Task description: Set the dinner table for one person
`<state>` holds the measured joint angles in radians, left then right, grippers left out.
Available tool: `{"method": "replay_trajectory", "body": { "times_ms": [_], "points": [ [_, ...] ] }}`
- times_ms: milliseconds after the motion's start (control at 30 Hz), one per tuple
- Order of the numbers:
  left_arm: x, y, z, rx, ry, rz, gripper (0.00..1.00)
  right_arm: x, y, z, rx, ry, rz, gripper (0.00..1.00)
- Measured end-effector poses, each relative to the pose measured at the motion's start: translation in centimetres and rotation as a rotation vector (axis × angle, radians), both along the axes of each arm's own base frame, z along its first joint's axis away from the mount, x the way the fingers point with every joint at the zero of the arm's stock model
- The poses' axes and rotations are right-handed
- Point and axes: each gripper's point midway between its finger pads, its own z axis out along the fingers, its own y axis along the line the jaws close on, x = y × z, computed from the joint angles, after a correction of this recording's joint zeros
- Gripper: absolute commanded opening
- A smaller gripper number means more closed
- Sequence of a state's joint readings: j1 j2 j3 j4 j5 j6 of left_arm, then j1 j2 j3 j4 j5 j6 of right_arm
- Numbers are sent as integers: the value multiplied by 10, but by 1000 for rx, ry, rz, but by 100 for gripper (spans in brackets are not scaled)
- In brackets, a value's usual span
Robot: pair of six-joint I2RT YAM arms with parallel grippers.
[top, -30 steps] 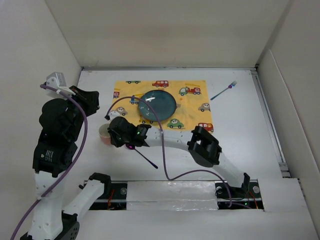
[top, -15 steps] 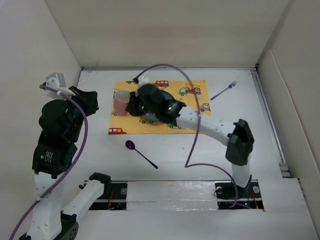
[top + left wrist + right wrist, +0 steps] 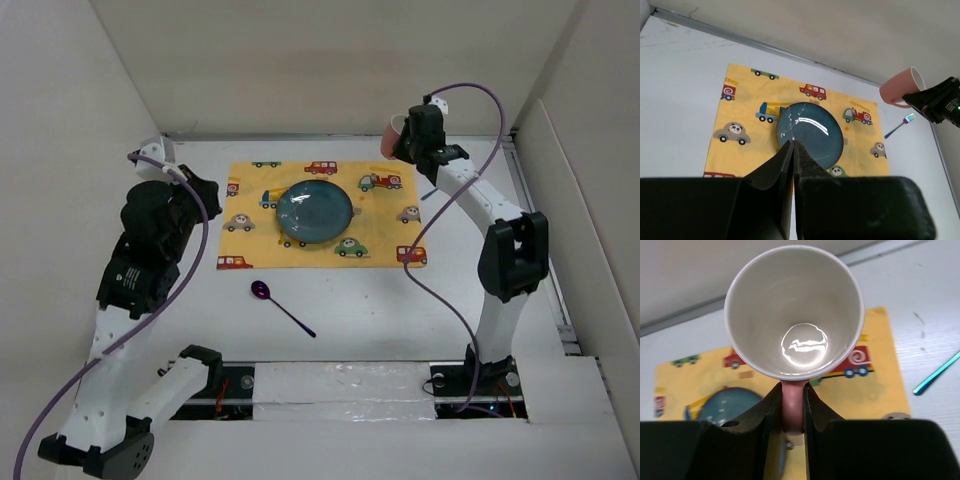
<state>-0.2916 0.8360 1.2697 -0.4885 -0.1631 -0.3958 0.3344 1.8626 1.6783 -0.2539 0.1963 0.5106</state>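
Nearest the bases, bare white table point(image 3: 400, 310), spreading out to plain white walls. On it, just short of the mat's near edge, a purple spoon point(image 3: 281, 306), bowl to the left, handle slanting back toward the bases. Over the table's left side, beside the mat, left gripper point(image 3: 792, 146) raised above the surface, jaws pressed flat together, gripping nothing. Further out, yellow mat point(image 3: 385, 215) printed with small cars, lying flat mid-table, and at its middle a blue plate point(image 3: 315, 211). Off the mat's far right corner, a fork point(image 3: 900, 125) on the bare table, partly hidden by the arm in the top view. Farthest, close to the back wall, right gripper point(image 3: 792, 402) closed part-way on the handle of a pink mug point(image 3: 794, 310) — held up clear of the table, tipped on its side, white inside.
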Motion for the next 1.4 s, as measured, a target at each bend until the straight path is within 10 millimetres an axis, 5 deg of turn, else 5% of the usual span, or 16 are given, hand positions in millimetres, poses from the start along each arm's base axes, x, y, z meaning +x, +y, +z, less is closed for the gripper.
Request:
{"method": "replay_trajectory", "body": {
  "times_ms": [133, 267, 633, 900, 1167, 1300, 1400],
  "points": [
    [20, -10, -19, 22, 39, -28, 0, 19, -33, -57, -50, 119, -65, 0],
    [40, -18, -47, 59, 111, -46, 2, 27, -43, -94, -92, 200, -77, 0],
    [54, -40, -70, 96, 169, -133, 3, 56, -42, -105, -193, 180, -60, 0],
    [52, -48, -87, 99, 203, -166, 3, 57, -45, -134, -266, 218, -58, 1],
    [59, -52, -98, 103, 230, -176, 3, 57, -46, -131, -296, 205, -85, 56],
    [60, -54, -100, 103, 233, -184, 5, 56, -48, -125, -297, 196, -106, 69],
    [65, -56, -98, 108, 235, -195, 12, 51, -49, -103, -281, 167, -109, 70]
  ]
}}
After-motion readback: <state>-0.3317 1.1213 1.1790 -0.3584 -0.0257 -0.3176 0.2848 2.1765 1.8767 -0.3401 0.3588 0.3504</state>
